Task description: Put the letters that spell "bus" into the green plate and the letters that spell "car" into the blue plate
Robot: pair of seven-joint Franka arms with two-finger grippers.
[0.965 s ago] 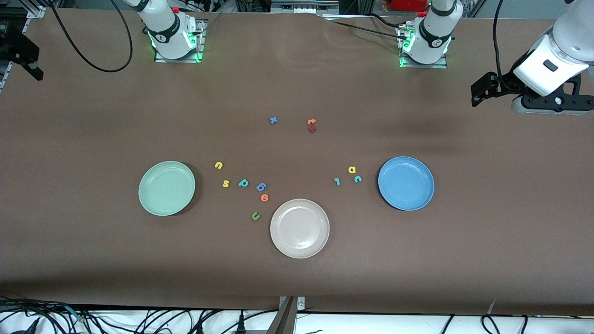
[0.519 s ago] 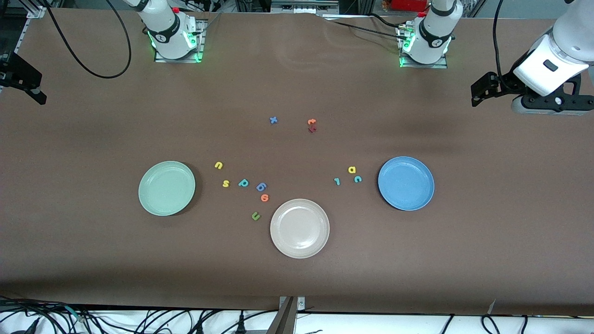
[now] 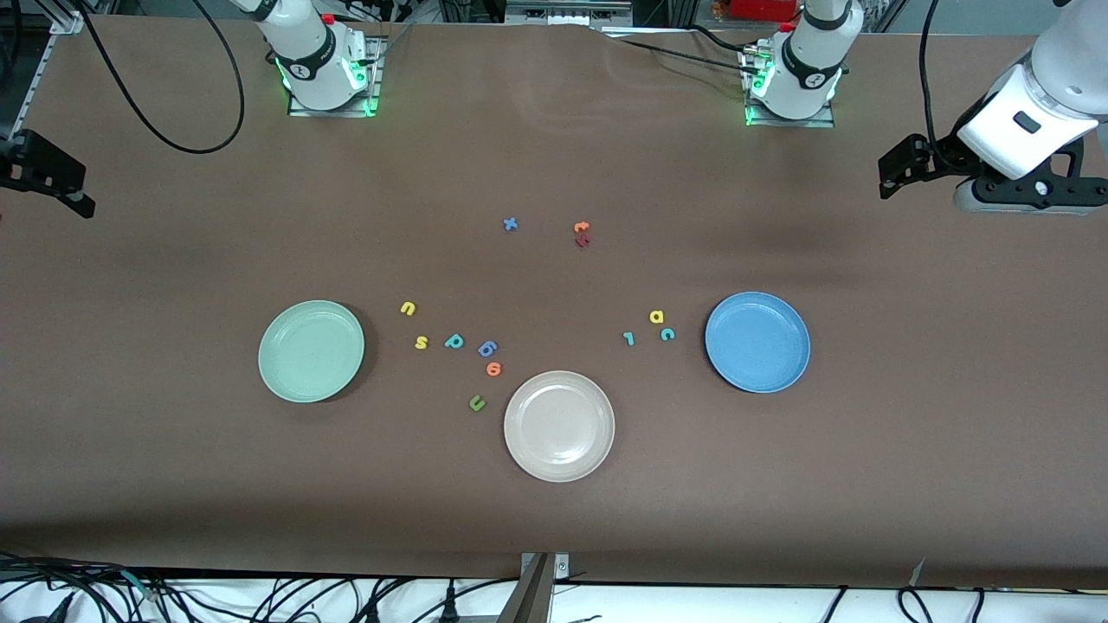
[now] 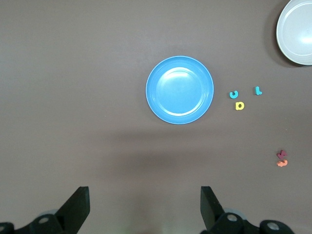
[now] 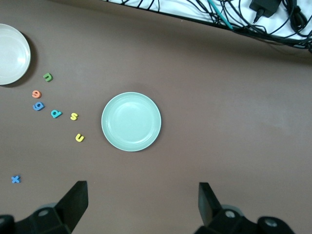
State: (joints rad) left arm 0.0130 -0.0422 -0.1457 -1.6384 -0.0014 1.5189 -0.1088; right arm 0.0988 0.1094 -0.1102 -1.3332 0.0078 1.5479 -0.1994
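the counter (image 3: 554, 156) carries the green plate (image 3: 311, 350) toward the right arm's end and the blue plate (image 3: 757, 341) toward the left arm's end, both empty. the left end effector (image 4: 144, 209) and the right end effector (image 5: 141, 207) hang high over the counter's two ends, jaws wide and holding nothing. yellow u (image 3: 408, 308), yellow s (image 3: 421, 343) and teal b (image 3: 454, 341) lie beside the green plate, likelier the right arm's; yellow a (image 3: 656, 317), teal c (image 3: 666, 334) and teal r (image 3: 628, 338) lie beside the blue plate, likelier the left arm's.
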